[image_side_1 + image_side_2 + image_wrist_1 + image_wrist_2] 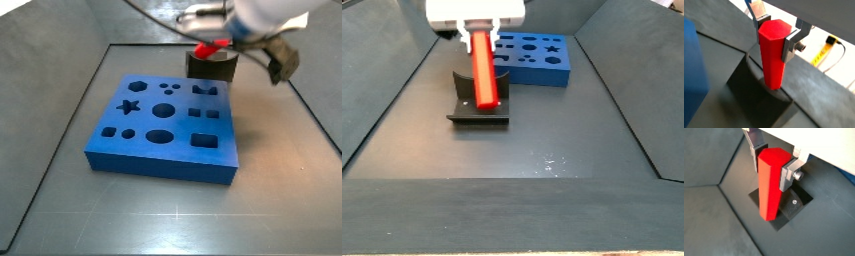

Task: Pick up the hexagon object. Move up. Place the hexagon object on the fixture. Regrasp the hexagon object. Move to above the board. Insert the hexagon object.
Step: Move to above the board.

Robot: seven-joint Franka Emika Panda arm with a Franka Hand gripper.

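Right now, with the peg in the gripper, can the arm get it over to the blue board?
Probably yes. The gripper is shut on the red peg above the fixture. The board lies beside it with open floor between, and nothing stands on its holes.

hexagon object (771,52): bright red
board (167,128): blue
fixture (477,108): dark, near black
gripper (773,154): silver fingers, dark pads
floor (529,150): dark grey
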